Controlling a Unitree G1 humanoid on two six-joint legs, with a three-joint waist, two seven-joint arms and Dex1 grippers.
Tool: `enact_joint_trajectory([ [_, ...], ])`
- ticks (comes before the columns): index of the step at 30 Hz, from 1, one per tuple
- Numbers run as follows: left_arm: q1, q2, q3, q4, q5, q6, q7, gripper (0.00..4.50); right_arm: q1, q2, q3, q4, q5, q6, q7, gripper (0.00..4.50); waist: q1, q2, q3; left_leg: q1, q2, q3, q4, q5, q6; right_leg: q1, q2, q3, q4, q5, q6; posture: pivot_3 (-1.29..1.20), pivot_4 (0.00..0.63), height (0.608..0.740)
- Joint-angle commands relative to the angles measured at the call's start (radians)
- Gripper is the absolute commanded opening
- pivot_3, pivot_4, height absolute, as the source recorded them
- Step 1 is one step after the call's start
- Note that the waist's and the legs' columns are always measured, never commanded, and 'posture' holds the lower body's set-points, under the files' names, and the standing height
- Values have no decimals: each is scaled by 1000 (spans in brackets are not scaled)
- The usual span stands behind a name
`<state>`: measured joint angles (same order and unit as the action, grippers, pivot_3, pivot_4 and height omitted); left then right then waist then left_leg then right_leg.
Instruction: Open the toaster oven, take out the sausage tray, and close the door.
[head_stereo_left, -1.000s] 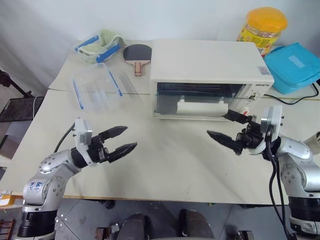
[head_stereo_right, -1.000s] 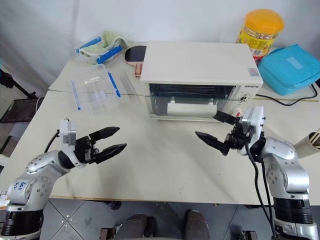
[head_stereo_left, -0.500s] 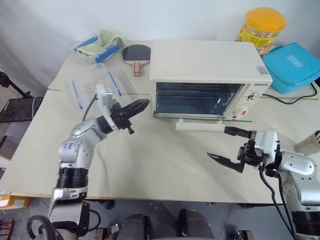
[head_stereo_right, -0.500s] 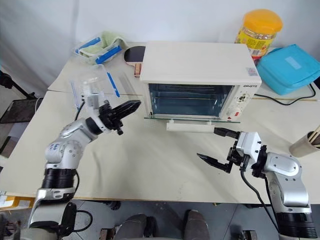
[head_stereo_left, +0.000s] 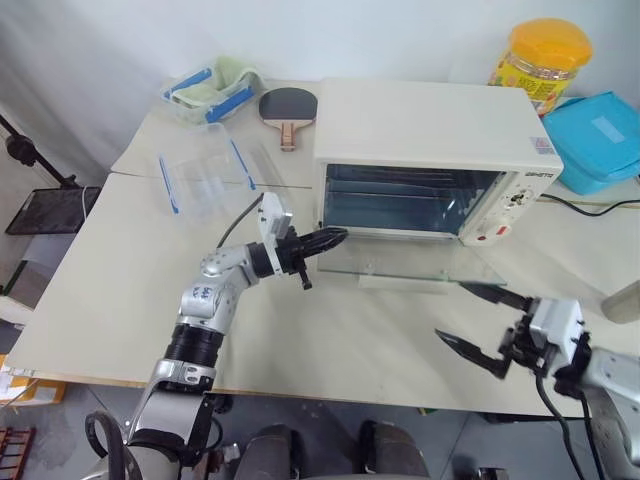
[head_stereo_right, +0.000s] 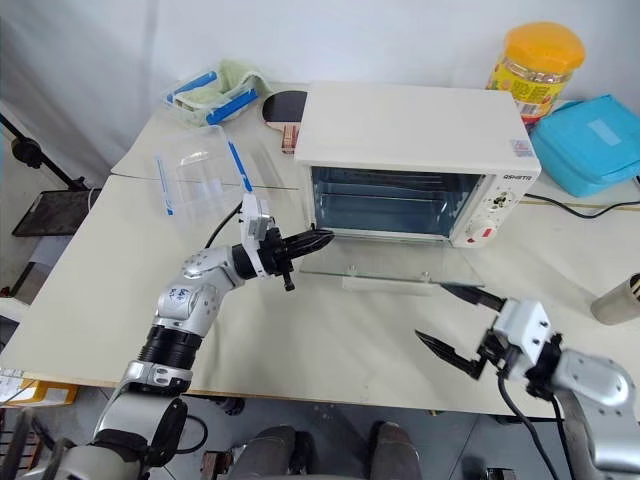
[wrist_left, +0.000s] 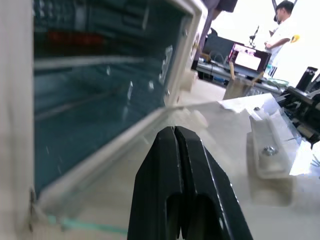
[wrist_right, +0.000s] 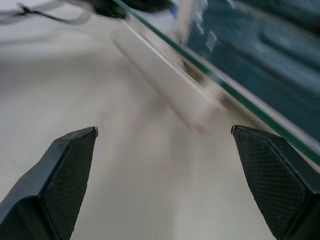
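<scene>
The cream-white toaster oven (head_stereo_left: 430, 125) stands at the table's middle back. Its glass door (head_stereo_left: 415, 262) lies open and flat, the white bar handle (head_stereo_left: 400, 284) at its front edge. My left gripper (head_stereo_left: 338, 236) is shut on nothing, its tips at the left front corner of the oven's mouth, just above the door (wrist_left: 100, 165). My right gripper (head_stereo_left: 448, 309) hangs open in front of the door's right end, clear of the handle (wrist_right: 165, 92). In the left wrist view a blurred red streak (wrist_left: 67, 36) shows deep in the oven. I cannot make out the sausage tray itself.
A clear blue-edged container (head_stereo_left: 205, 180) lies left of the oven, another with a green cloth (head_stereo_left: 215, 88) behind it, beside a paddle (head_stereo_left: 285, 105). A yellow-lidded jar (head_stereo_left: 545, 55), a blue bag (head_stereo_left: 600, 130) and a cable sit at the back right. A person (wrist_left: 282, 25) stands far off.
The door has swung down to lie flat. My left gripper has shut and travelled right to the oven's mouth. My right gripper has drawn back from the handle, still open. The camera has shifted.
</scene>
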<state>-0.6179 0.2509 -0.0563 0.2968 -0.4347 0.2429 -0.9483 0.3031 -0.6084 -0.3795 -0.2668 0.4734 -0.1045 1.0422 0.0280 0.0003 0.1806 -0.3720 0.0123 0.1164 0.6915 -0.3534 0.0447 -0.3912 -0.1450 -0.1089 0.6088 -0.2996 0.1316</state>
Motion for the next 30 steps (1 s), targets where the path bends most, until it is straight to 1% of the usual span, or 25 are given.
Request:
enact_joint_trajectory([
  [1, 34, 14, -27, -50, 23, -17, -37, 25, 121, 27, -132, -60, 10, -58, -39, 4500, -1, 0, 0, 0, 0, 0, 0, 0, 0, 0, 0, 0, 0, 0, 0, 0, 150, 740],
  [4, 56, 24, -39, -56, 38, -24, -54, 25, 162, 26, -187, -77, 27, -62, -65, 4500, -7, 0, 0, 1, 1, 1, 0, 0, 0, 0, 0, 1, 0, 0, 0, 0, 150, 740],
  [6, 70, 29, -48, -53, 54, -37, -56, 25, 146, 11, -215, -91, 33, -50, -97, 4500, -11, 0, 0, 2, 1, 2, 0, 0, 0, 0, 0, 2, 1, 0, 0, 0, 150, 740],
  [8, 79, 23, -45, -54, 58, -22, -35, 25, 99, -16, -202, -110, 23, -33, -113, 4500, -16, 0, 0, 3, 2, 2, 1, 0, -1, 0, 0, 2, 2, 0, 0, 0, 150, 740],
  [10, 89, 13, -33, -60, 57, -4, -4, 25, 28, -61, -141, -174, 27, 82, -168, 4500, -17, 0, 0, 3, 2, 2, 1, 0, -1, 0, -1, 3, 2, 0, 0, 0, 150, 740],
  [12, 97, 12, -30, -68, 58, -1, 10, 25, -42, -83, -88, -221, 21, 158, -218, 4500, -16, 0, 0, 2, 2, 1, 1, 0, -1, -1, -2, 3, 3, 0, 0, 0, 150, 740],
  [14, 125, 22, -30, -99, 60, 5, 18, 25, -166, -104, 29, -260, -65, 275, -313, 4500, -19, 0, 0, 2, 2, 1, 1, 0, -1, -1, -2, 2, 3, 0, 0, 0, 150, 740],
  [16, 146, 28, -23, -130, 49, 26, 31, 25, -260, -117, 124, -278, -109, 392, -371, 4500, -24, 1, 0, 2, 2, 1, 2, 0, -1, -1, -2, 2, 4, 0, 0, 0, 150, 740],
  [17, 159, 33, -18, -150, 43, 40, 39, 197, -312, -100, 173, -269, -115, 396, -370, 4500, -21, 1, 0, 1, 2, 0, 2, 0, -1, -2, -2, 1, 3, 0, 0, 0, 150, 740],
  [19, 202, 52, -10, -221, 21, 63, 31, 646, -443, -65, 299, -197, -231, 352, -397, 4500, -25, 0, 0, 0, 2, -1, 2, 0, -1, -2, -2, 0, 4, 0, 0, 0, 150, 740],
  [21, 240, 67, 1, -285, 3, 83, 34, 1214, -552, -26, 387, -107, -350, 296, -451, 4500, -30, 0, 0, 0, 1, -1, 3, 0, 0, -2, -3, 0, 3, 0, 0, 0, 150, 740],
  [26, 327, 95, 42, -414, -32, 100, 54, 2789, -765, 40, 537, 152, -646, 131, -612, 4500, -29, 0, 0, -2, 1, -2, 3, 0, 0, -2, -3, -1, 4, 0, 0, 0, 150, 740],
  [30, 385, 105, 93, -498, -37, 76, 103, 4034, -920, 69, 622, 373, -828, 42, -731, 4500, -37, 0, 0, -2, 1, -2, 3, 0, 0, -2, -3, -2, 3, 0, 0, 0, 150, 740],
])
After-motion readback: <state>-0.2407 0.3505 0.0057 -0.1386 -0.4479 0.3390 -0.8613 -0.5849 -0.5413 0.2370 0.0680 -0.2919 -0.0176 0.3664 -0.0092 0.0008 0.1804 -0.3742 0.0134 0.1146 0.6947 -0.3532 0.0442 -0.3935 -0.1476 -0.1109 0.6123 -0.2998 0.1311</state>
